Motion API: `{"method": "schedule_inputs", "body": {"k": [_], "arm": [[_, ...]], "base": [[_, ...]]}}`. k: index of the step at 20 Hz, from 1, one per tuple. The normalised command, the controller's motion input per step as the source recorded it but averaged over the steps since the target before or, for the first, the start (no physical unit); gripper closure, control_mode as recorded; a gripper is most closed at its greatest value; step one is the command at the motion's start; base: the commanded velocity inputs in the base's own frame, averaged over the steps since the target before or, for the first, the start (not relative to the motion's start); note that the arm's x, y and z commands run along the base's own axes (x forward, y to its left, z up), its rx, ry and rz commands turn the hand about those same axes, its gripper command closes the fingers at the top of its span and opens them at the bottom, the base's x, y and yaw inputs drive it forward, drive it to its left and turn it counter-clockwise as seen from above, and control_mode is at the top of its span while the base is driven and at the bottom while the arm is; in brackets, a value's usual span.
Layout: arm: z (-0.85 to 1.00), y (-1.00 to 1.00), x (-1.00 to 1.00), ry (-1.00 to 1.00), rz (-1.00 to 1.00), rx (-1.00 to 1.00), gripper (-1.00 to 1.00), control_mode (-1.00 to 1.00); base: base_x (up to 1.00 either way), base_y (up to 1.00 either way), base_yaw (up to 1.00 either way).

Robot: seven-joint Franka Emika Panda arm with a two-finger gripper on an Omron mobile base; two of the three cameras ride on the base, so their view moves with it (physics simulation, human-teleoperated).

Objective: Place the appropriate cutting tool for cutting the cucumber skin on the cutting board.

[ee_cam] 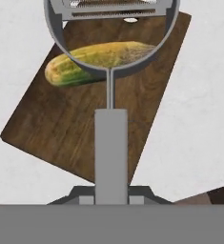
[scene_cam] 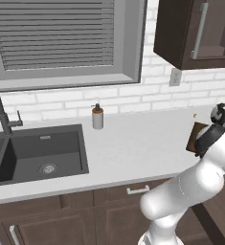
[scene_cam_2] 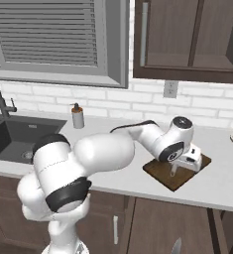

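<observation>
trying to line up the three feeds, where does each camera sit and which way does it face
Left base view: behind the arm's left, looking forward and down at the sink and counter; white arm at lower right.
Right base view: behind its right, same counter; arm reaches to the cutting board.
Hand view: on the hand, looking down the held peeler at the cucumber on the board.
Both base views share the soap bottle.

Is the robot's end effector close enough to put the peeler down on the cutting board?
Probably yes: the end effector holds the peeler right above the cutting board, beside the cucumber, nothing between.
</observation>
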Motion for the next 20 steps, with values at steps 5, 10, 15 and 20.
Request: {"method": "schedule_inputs", "body": {"k": [5, 10, 15, 20], "arm": [[-0.65, 0.00, 0.35, 0.00, 0.00, 0.00, 1.00, -1.00], [-0.28, 0.00, 0.09, 0.00, 0.00, 0.00, -1.00, -1.00], [0.03, 0.08, -0.16, 0.00, 0.00, 0.00, -1.00, -1.00], [0.65, 0.29, -0.54, -0.04, 0.00, 0.00, -1.00, -1.00]], "base": [[0.00, 0.00, 0.00], [0.00, 0.00, 0.00], [0.00, 0.00, 0.00], [0.00, 0.00, 0.00]]}}
